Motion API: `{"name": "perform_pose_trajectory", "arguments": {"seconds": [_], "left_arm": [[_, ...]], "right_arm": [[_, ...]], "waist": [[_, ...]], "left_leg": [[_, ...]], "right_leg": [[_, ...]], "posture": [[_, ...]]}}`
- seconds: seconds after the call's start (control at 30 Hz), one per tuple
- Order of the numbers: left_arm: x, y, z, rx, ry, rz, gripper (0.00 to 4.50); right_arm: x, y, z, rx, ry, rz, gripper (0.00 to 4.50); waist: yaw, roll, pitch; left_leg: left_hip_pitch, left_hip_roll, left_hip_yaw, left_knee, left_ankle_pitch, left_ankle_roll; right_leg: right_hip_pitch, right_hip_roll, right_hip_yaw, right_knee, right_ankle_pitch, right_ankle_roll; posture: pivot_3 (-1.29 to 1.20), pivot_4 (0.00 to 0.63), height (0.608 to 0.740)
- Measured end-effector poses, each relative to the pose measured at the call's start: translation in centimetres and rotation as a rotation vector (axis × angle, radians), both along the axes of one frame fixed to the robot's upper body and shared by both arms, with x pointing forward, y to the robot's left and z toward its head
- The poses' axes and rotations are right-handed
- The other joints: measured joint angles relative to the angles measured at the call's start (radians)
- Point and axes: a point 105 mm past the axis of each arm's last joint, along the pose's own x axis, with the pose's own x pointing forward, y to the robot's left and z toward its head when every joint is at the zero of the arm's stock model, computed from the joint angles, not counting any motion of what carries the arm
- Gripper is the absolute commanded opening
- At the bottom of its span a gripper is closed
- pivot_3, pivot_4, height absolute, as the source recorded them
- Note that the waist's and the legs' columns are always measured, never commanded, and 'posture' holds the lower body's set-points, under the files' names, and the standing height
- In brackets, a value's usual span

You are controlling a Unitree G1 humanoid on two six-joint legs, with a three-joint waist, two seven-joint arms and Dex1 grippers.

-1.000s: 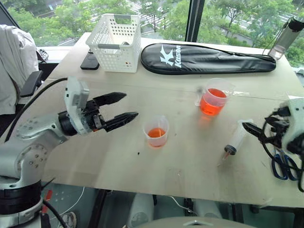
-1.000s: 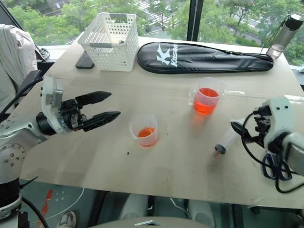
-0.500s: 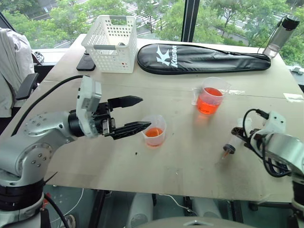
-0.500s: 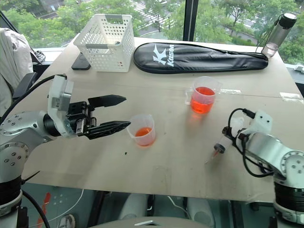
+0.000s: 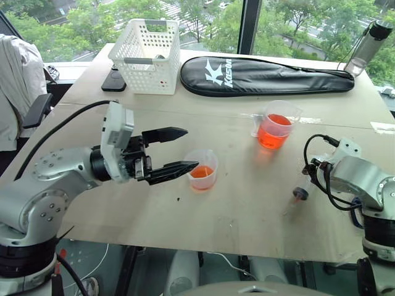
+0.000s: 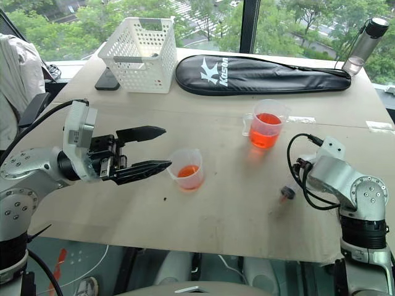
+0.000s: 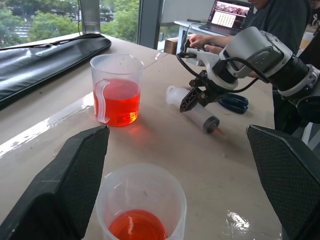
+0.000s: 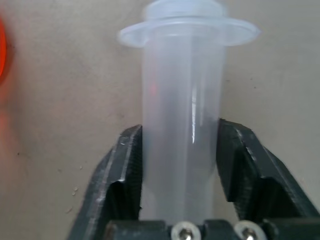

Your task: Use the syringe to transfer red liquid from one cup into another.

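Observation:
The syringe (image 8: 182, 95) lies on the table at the right, and my right gripper (image 8: 181, 145) is shut on its clear barrel. Its dark seal and nozzle end (image 5: 300, 193) stick out toward the table's front edge. The handled measuring cup (image 5: 276, 127) holds red liquid (image 5: 273, 132) to about half its height, right of centre. The short cup (image 5: 202, 171) at centre holds a shallow layer of red liquid (image 7: 137, 225). My left gripper (image 5: 189, 150) is open and level, with its fingertips just left of the short cup and not touching it.
A white basket (image 5: 148, 55), a dark phone (image 5: 115, 80) and a long black racket bag (image 5: 271, 75) lie along the far side. A bottle (image 5: 365, 48) stands at the far right corner. Blue scissors (image 7: 235, 102) lie by the right edge. A person sits at a laptop (image 7: 230, 12) beyond.
My right gripper came down over the syringe and closed on its barrel. The left gripper stayed open and sits slightly nearer the short cup. The head camera shifted.

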Motion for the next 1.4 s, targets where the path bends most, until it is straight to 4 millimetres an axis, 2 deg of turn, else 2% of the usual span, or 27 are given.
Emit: {"name": "perform_pose_trajectory", "arguments": {"seconds": [0.23, 0.43, 0.53, 0.57, 0.7, 0.77, 0.9, 0.97, 1.13, 1.27, 1.4], "left_arm": [[-0.1, 0.1, -0.3, -0.001, 0.010, 0.003, 4.50], [0.0, 0.1, -0.4, -0.004, 0.014, 0.018, 4.50], [0.1, 0.1, -0.3, -0.012, 0.008, 0.022, 4.50], [0.2, 0.0, -0.3, -0.017, 0.004, 0.028, 4.50], [0.7, -0.3, 0.5, -0.048, -0.028, 0.035, 4.50], [1.1, -0.4, 0.8, -0.060, -0.032, 0.035, 4.50], [2.5, -0.3, 1.6, -0.086, -0.049, 0.068, 4.50], [3.2, -0.2, 2.1, -0.095, -0.068, 0.102, 4.50], [4.9, -0.4, 2.8, -0.100, -0.105, 0.176, 4.50], [6.1, -0.2, 4.1, -0.122, -0.146, 0.239, 4.50], [7.1, -0.7, 5.6, -0.134, -0.198, 0.256, 4.50]], "right_arm": [[0.2, -1.5, -0.2, -0.024, -0.002, 0.160, 1.43], [-1.6, -3.8, 0.4, -0.124, 0.010, 0.305, 1.43], [-1.8, -3.8, 2.8, -0.129, -0.132, 0.287, 1.43], [-1.5, -3.8, 4.3, -0.136, -0.237, 0.261, 1.43], [-0.3, -1.0, 13.0, -0.126, -0.737, 0.281, 1.43], [0.0, 0.9, 15.7, -0.141, -0.894, 0.353, 1.42], [1.0, 4.8, 18.5, -0.142, -1.118, 0.460, 1.42], [1.7, 5.9, 19.3, -0.140, -1.205, 0.465, 1.42], [4.4, 6.1, 20.3, -0.245, -1.367, 0.382, 1.42], [6.0, 5.4, 19.1, -0.368, -1.425, 0.311, 1.42], [6.9, 6.3, 16.2, -0.454, -1.423, 0.328, 1.42]], "waist": [[0.004, -0.001, -0.001], [0.010, 0.001, 0.000], [0.001, 0.001, 0.000], [0.000, 0.002, 0.001], [-0.004, 0.004, 0.001], [-0.001, 0.004, 0.001], [0.001, 0.004, 0.001], [0.005, 0.004, 0.001], [0.006, 0.004, 0.001], [0.005, 0.004, 0.001], [0.001, 0.004, 0.002]], "left_leg": [[0.000, -0.001, -0.002, 0.004, 0.000, 0.001], [-0.002, -0.001, -0.002, 0.002, 0.000, 0.001], [-0.001, 0.001, -0.002, 0.000, 0.000, 0.001], [-0.001, 0.001, -0.002, -0.001, 0.000, 0.001], [0.000, 0.001, -0.003, -0.001, 0.000, 0.001], [0.000, 0.001, -0.003, 0.000, 0.000, 0.001], [-0.001, 0.001, -0.003, 0.001, 0.000, 0.001], [-0.002, 0.000, -0.002, 0.001, 0.000, 0.001], [-0.003, 0.000, -0.002, 0.001, 0.000, 0.001], [-0.003, 0.000, -0.003, 0.000, 0.000, 0.001], [-0.002, 0.000, -0.003, 0.000, 0.000, 0.001]], "right_leg": [[0.003, 0.005, 0.007, 0.000, 0.000, 0.000], [0.002, 0.007, 0.010, -0.002, 0.000, 0.000], [0.000, 0.010, 0.011, -0.002, 0.000, 0.000], [0.000, 0.010, 0.012, -0.002, 0.000, 0.001], [0.000, 0.012, 0.012, -0.001, -0.002, 0.004], [0.000, 0.012, 0.012, -0.001, -0.002, 0.004], [-0.001, 0.012, 0.013, -0.001, 0.000, 0.000], [-0.001, 0.011, 0.013, -0.002, 0.000, 0.000], [-0.001, 0.011, 0.013, -0.003, 0.002, 0.004], [-0.001, 0.012, 0.013, -0.002, 0.002, 0.004], [-0.001, 0.012, 0.013, -0.002, 0.002, 0.005]], "posture": [[0.00, 0.150, 0.724], [0.00, 0.150, 0.724], [0.00, 0.150, 0.724], [0.00, 0.150, 0.724], [0.00, 0.150, 0.724], [0.00, 0.150, 0.724], [0.00, 0.150, 0.724], [0.00, 0.150, 0.724], [0.00, 0.150, 0.724], [0.00, 0.150, 0.724], [0.00, 0.150, 0.724]]}}
